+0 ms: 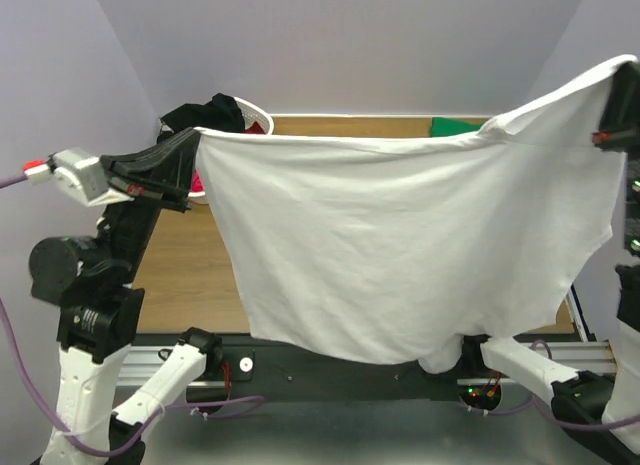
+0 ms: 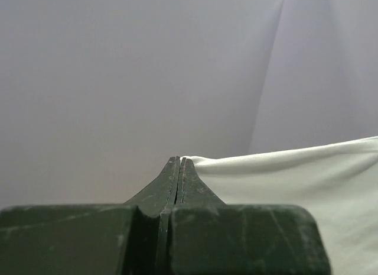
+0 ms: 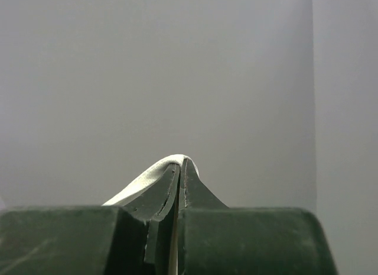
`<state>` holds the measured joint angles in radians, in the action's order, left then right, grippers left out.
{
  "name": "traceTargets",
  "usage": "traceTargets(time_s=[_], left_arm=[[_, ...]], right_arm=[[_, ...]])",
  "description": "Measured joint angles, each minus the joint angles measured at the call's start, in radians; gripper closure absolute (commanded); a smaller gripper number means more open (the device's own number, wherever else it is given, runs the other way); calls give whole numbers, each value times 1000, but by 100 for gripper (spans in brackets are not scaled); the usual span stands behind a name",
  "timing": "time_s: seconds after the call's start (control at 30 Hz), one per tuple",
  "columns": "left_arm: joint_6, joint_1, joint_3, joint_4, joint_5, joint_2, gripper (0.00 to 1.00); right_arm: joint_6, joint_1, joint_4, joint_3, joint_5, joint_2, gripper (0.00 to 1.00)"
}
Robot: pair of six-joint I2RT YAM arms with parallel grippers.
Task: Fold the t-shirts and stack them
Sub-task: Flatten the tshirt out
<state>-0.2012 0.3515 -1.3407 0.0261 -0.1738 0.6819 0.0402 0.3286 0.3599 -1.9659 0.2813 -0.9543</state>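
Stretching a large white t-shirt (image 1: 400, 235) wide above the wooden table (image 1: 180, 275), the left gripper (image 2: 179, 162) and right gripper (image 3: 182, 162) each pinch a corner of the soft, creased cloth.

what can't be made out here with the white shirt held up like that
- Top view: the white t-shirt, stretched between both arms, hides most of the table and whatever lies on it.
- Top view: the green shirt is only a sliver above the white shirt's upper edge, so whether it is folded cannot be told.
- Top view: the basket sits partly behind the left arm; its contents are unclear.
- Wrist views: only shut jaws, white cloth and wall.
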Motion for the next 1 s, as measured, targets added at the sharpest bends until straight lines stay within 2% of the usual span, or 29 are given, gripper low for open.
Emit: traceTargets(time_s=[0.13,0.27,0.43,0.47,0.5,0.53,0.57,0.6,0.67,0.7,0.73,0.87,1.0], left_arm=[[1,0,85,33,50,75,100],[5,0,186,64,115,217,100],[15,-5,288,122,264,531,100],[16,-13,293,128,283,602,93],[16,-24,295,143,307,678,66],[16,-35,295,161,327,738,56],[13,-49,286,174,351,806,44],[8,-65,266,177,374,879,33],[-2,-81,216,182,402,970,3],[-10,-92,187,193,413,1009,2],[-10,-97,176,202,416,1014,2],[-25,-91,156,277,409,953,2],[-47,-81,157,342,380,833,1]], right_arm=[[5,0,-27,128,51,-61,100],[8,0,-101,354,115,-167,99],[-19,-24,-193,543,128,-433,99],[-32,-42,-204,559,119,-505,100],[-49,-65,-214,557,108,-591,91],[-67,-86,-221,535,93,-672,76],[-82,-113,-233,494,76,-771,55],[-85,-134,-240,457,63,-848,26],[-102,-162,-234,354,47,-992,16],[-102,-179,-236,287,35,-1065,7],[-106,-188,-238,264,31,-1099,2],[-113,-190,-229,266,29,-1076,0],[-116,-182,-252,370,23,-903,0]])
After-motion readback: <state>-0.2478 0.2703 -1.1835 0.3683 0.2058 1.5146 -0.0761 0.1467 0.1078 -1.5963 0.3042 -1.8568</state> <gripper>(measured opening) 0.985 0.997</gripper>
